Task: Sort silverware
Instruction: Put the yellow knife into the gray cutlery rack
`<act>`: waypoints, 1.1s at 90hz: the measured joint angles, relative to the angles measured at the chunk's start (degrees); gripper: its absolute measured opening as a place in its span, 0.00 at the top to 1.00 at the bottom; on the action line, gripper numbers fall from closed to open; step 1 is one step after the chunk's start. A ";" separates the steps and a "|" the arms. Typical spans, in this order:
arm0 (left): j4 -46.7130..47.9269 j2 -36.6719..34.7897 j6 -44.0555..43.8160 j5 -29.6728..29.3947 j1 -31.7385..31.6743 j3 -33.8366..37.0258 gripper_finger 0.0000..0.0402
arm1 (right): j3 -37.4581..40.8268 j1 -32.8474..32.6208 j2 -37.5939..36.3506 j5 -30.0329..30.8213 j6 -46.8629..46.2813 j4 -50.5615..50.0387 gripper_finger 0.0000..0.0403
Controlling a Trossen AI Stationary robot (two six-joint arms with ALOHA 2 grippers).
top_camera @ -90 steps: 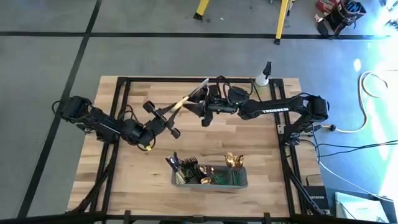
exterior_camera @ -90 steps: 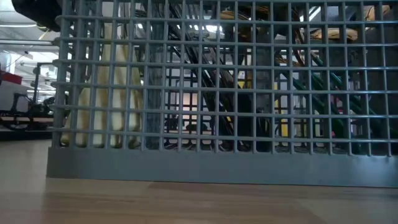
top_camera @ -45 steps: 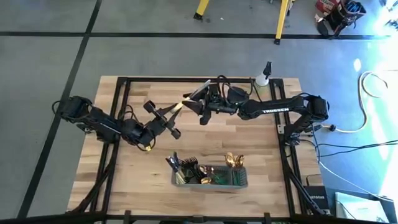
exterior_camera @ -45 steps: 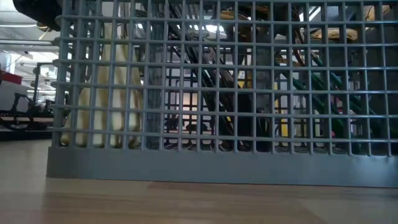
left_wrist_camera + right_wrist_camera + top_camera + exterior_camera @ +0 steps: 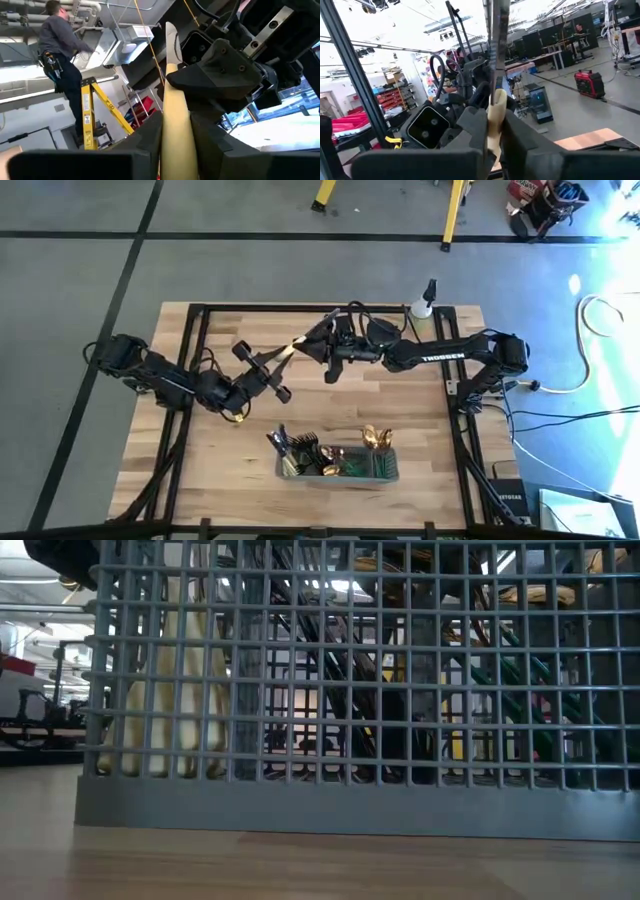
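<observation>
Nearest the table's front edge stands the grey wire-mesh caddy point(image 5: 386, 476), with dark bronze and gold silverware point(image 5: 330, 462) upright in its compartments. The low view shows little but its mesh wall. Neither of my grippers is over it.

Beyond it, above the middle of the pale wooden table point(image 5: 400, 410), my left gripper point(image 5: 266, 370) points up and away toward the far right. Its fingers are closed on the butt of a slim cream-handled knife point(image 5: 298, 342), so the handle runs straight out from between them along my own pointing line point(image 5: 172, 125). I take it for a knife from the flat shiny blade in the right wrist view.

Farther along that same line is my right gripper point(image 5: 322, 348), reaching in from the right. Here the knife lies crosswise: in the right wrist view the cream handle point(image 5: 496, 112) stands across my fingers point(image 5: 470, 130), which press it from both sides where it meets the blade. So both grippers have hold of one piece, held in the air well clear of the wood, left at the handle's end and right nearer the blade.

The coming move turns on that crossing, I judge. The long axis runs from near-left to far-right; if my left fingers let go, the knife can hang from my right grip, and the caddy lies toward the near edge, about as close to either arm.

Farthest off, a small white spray bottle point(image 5: 425, 300) stands at the far edge.
</observation>
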State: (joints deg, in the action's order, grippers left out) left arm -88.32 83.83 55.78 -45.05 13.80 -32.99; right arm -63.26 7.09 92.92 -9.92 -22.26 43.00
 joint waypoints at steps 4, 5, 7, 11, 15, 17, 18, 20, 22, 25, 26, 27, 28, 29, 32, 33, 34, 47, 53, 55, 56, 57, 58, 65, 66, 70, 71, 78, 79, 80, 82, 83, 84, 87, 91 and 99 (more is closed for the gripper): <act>0.27 0.00 -0.31 0.17 0.02 0.00 0.76 | 0.00 0.00 0.00 -0.29 -0.04 0.02 0.97; 0.30 0.00 -0.31 0.18 0.02 0.00 0.75 | 0.00 0.00 0.00 -0.31 -0.04 0.02 0.97; 0.33 0.00 -0.31 0.26 0.04 0.00 0.73 | 0.00 0.00 0.00 -0.28 -0.04 0.03 0.97; 0.35 0.00 -0.34 0.28 0.04 0.00 0.70 | 0.00 0.00 0.02 -0.29 -0.04 0.10 0.97; 0.37 0.00 -0.16 0.28 0.08 0.00 0.66 | 0.00 0.00 0.01 -0.29 -0.04 0.31 0.97; 0.34 0.00 0.21 0.30 0.25 0.00 0.65 | 0.00 0.00 0.00 -0.27 -0.04 0.41 0.97; 0.32 -0.01 0.41 0.31 0.38 0.00 0.64 | 0.00 0.00 0.01 -0.28 -0.04 0.44 0.97; 0.15 -0.11 1.05 0.28 0.64 0.00 0.62 | 0.00 0.00 0.00 -0.27 -0.04 0.50 0.97; -0.22 -0.16 1.83 0.28 0.94 0.00 0.60 | 0.00 0.00 0.00 -0.28 -0.04 0.55 0.97; -1.18 -0.25 3.17 0.28 1.45 0.00 0.57 | 0.00 0.00 0.00 -0.27 -0.04 0.59 0.97; -1.41 -0.37 3.64 0.26 1.63 0.00 0.56 | 0.00 0.00 0.00 -0.27 -0.04 0.61 0.97; -1.43 -0.53 3.99 0.22 1.83 0.00 0.55 | 0.00 0.01 0.00 -0.27 -0.04 0.61 0.97; -1.34 -0.73 4.58 0.20 2.02 0.00 0.54 | 0.00 0.02 0.00 -0.27 -0.02 0.61 0.97; -1.24 -0.94 5.18 0.17 2.20 0.00 0.53 | 0.00 0.05 0.00 -0.27 -0.01 0.61 0.97; -1.33 -1.52 6.38 -0.28 2.74 0.00 0.50 | 0.00 0.15 -0.06 -0.27 0.05 0.57 0.97; -1.36 -1.66 6.57 -0.49 2.87 0.00 0.49 | -0.01 0.22 -0.09 -0.27 0.12 0.55 0.97; -1.37 -1.84 6.82 -0.83 3.00 0.00 0.48 | -0.05 0.35 -0.10 -0.27 0.21 0.55 0.97; -0.65 -4.04 6.64 -8.28 5.83 0.20 0.37 | -2.27 0.63 -0.20 -0.48 2.08 0.34 0.98; -0.72 -4.56 7.04 -11.59 7.21 1.22 0.33 | -4.36 0.91 -0.22 -1.64 3.23 -1.71 0.98; -0.72 -4.70 7.27 -12.91 7.65 1.63 0.33 | -5.11 0.83 -0.22 -1.91 3.62 -2.64 0.98; -0.72 -4.75 7.26 -13.59 7.85 1.90 0.32 | -5.42 0.82 -0.25 -2.02 3.89 -3.10 0.98; -0.73 -4.80 7.22 -14.30 8.06 2.19 0.32 | -5.73 0.81 -0.27 -2.13 4.19 -3.56 0.98; -0.79 -4.86 7.19 -15.11 8.23 2.52 0.32 | -6.02 0.81 -0.30 -2.23 4.53 -4.00 0.98; -1.16 -4.87 4.95 -20.56 9.93 5.13 0.31 | -7.98 0.46 -0.31 -2.73 5.95 -5.92 0.98; -1.18 -4.87 4.51 -21.28 10.20 5.51 0.31 | -8.22 0.32 -0.31 -2.96 6.04 -6.09 0.98; -1.21 -4.87 2.87 -23.88 11.62 7.35 0.31 | -9.18 0.06 -0.31 -3.73 6.43 -7.02 0.98; -1.26 -4.87 2.34 -24.39 11.95 7.81 0.31 | -9.42 0.04 -0.31 -4.01 6.54 -7.28 0.98; -1.37 -4.98 -2.96 -28.10 13.93 11.19 0.31 | -10.96 -0.51 -0.31 -7.34 7.10 -9.78 0.98; -1.35 -5.04 -3.83 -28.68 14.18 11.67 0.31 | -11.13 -0.67 -0.31 -7.82 7.11 -10.24 0.98; -1.35 -5.10 -4.75 -29.23 14.42 12.13 0.31 | -11.31 -0.82 -0.31 -8.26 7.13 -10.72 0.98; -1.37 -5.21 -6.41 -30.33 15.04 13.10 0.31 | -11.56 -1.18 -0.31 -8.76 7.14 -11.69 0.98; -1.42 -5.27 -7.28 -30.94 15.29 13.60 0.31 | -11.66 -1.38 -0.31 -8.94 7.17 -12.19 0.98; -1.50 -5.34 -8.13 -31.49 15.57 14.05 0.31 | -11.80 -1.70 -0.31 -9.10 7.18 -12.77 0.98; -1.48 -5.65 -10.54 -32.99 16.36 15.46 0.31 | -12.23 -2.65 -0.31 -9.19 7.57 -14.87 0.98; -1.45 -6.08 -13.61 -34.10 17.28 17.13 0.31 | -12.67 -4.02 -0.31 -9.19 8.41 -17.77 0.98; -1.58 -7.10 -18.55 -35.74 18.78 19.88 0.31 | -13.05 -7.25 -0.20 -9.01 9.67 -22.51 0.98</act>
State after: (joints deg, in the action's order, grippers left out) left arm -89.90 76.74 37.23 -80.79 32.58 -13.11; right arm -76.31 -0.16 92.72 -18.93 -12.59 20.50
